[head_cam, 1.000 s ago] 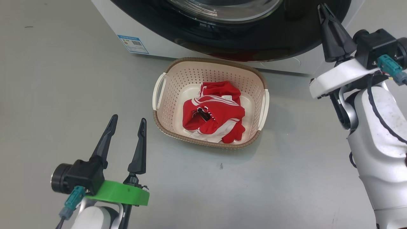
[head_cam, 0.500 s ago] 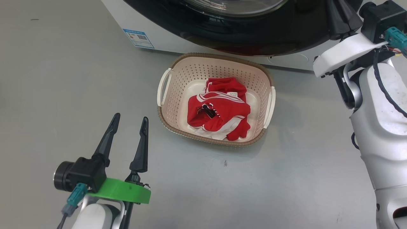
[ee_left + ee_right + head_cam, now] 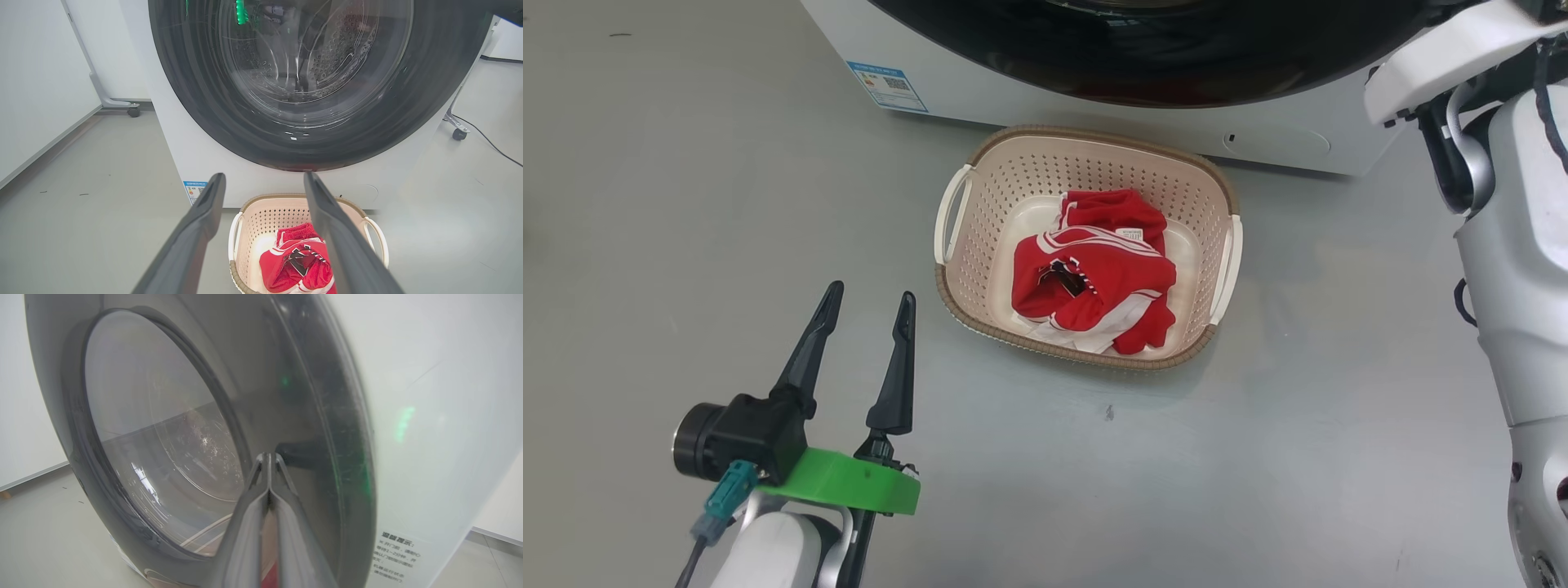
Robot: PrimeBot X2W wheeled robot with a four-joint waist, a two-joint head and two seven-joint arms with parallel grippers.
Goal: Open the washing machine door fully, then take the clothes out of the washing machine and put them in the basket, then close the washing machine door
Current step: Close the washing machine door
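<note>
Grey floor [image 3: 686,204], smooth.
Washer [image 3: 1029,90]: white, at the far edge, with a blue sticker [image 3: 888,84] on its lower front.
Door [image 3: 196,81]: black with a glass centre, lying against the washer front.
Basket [image 3: 1013,237]: on the floor just before the washer.
Clothes [image 3: 1103,278]: red with white stripes, heaped inside the basket.
Left gripper [image 3: 871,291]: fingers well apart, empty, left of the basket.
Right gripper [image 3: 268,457]: fingers pressed together, holding nothing, tips close by the door's dark rim; whether they touch it cannot be told.
</note>
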